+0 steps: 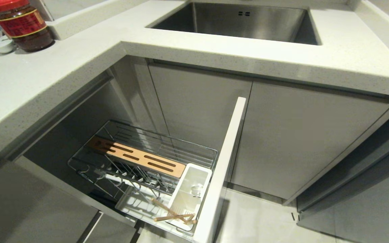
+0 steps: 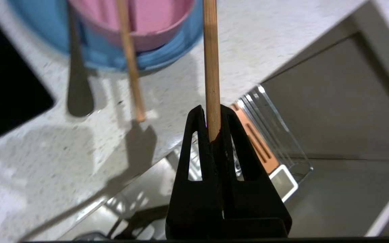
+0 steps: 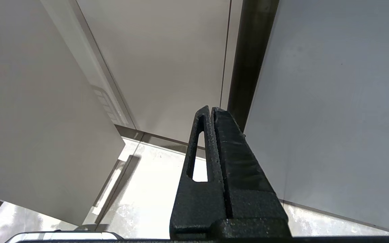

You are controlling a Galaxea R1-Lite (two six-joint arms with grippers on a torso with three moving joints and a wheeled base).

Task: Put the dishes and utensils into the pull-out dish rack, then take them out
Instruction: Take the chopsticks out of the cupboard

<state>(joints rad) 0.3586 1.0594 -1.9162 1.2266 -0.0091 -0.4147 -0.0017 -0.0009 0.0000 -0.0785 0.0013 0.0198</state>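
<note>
In the left wrist view my left gripper [image 2: 211,109] is shut on one wooden chopstick [image 2: 211,64], which sticks out past the fingertips above the counter's edge. On the counter beyond it, the pink bowl [image 2: 154,20] sits in the light-blue plate [image 2: 167,55]. A second chopstick [image 2: 130,60] and a grey metal utensil [image 2: 78,91] lean out of the dishes. The pull-out dish rack [image 1: 167,141] stands open below, with its slotted wood board [image 1: 137,157] and white bin [image 1: 191,189]. More chopsticks [image 1: 172,214] lean out of the bin. My right gripper [image 3: 210,109] is parked shut and empty by the cabinet fronts.
The rack's white front panel [image 1: 223,162] juts out toward me. A steel sink [image 1: 241,20] is set in the counter behind. A red-lidded jar [image 1: 24,23] and small white dishes [image 1: 2,45] stand at the far left. A black cooktop [image 2: 5,84] lies beside the plate.
</note>
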